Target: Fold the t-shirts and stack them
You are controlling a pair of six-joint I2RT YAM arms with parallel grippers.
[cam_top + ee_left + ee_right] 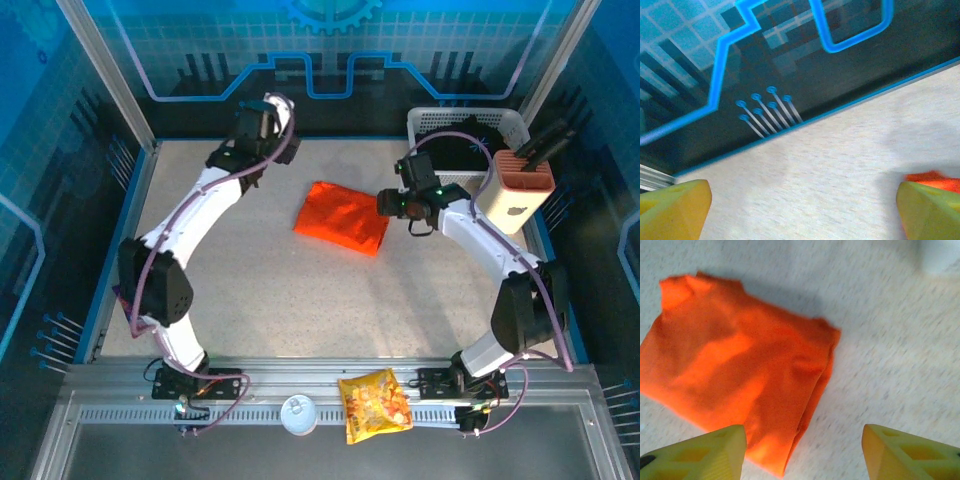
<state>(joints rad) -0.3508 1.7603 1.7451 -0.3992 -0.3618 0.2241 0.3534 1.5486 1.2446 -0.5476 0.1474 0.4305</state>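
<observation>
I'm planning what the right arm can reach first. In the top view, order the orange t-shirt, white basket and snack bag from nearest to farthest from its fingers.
1. Orange t-shirt: on the table, just left of the right fingers.
2. White basket: far right corner, behind them.
3. Snack bag: on the near rail, between the arm bases.

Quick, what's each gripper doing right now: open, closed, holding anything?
Left gripper: open, holding nothing.
Right gripper: open, empty, above the orange t-shirt edge.
</observation>
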